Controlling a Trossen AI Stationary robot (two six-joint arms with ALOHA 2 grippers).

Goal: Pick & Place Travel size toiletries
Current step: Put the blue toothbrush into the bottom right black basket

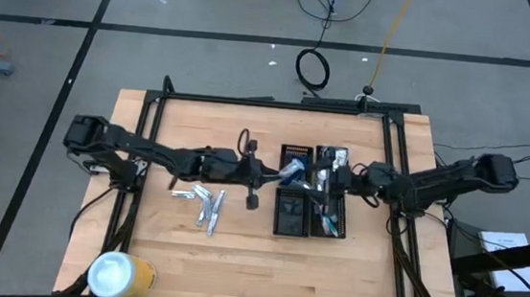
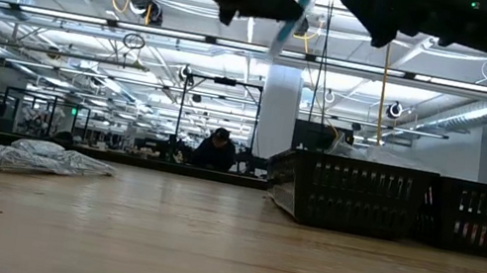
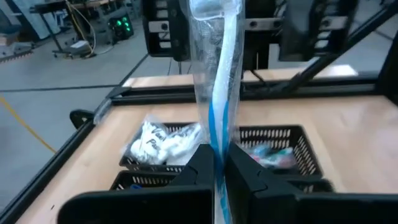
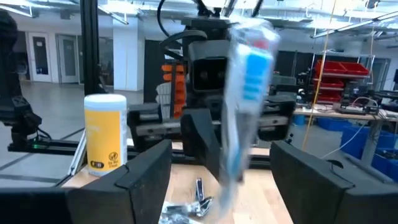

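My left gripper reaches in from the table's left and is shut on a blue-and-white toothbrush in a clear wrapper, above the black gridded trays. My right gripper comes from the right and is open. Its fingers stand on either side of the wrapped toothbrush without touching it. In the low view the toothbrush shows high above the table. More silvery toiletries lie flat on the wood to the left of the trays. A white packet lies in a far tray. My left gripper pinches the wrapped toothbrush between its two fingers near one end, the fingers lying along it. The rest of it sticks out past the fingertips toward the right arm. It is lifted clear and tilted above the trays.
A yellow cylinder with a white lid stands near the table's near-left corner. Black frame rails run along the table's far edge and sides. Bare wood lies in front of the trays. A person sits far off in the room.
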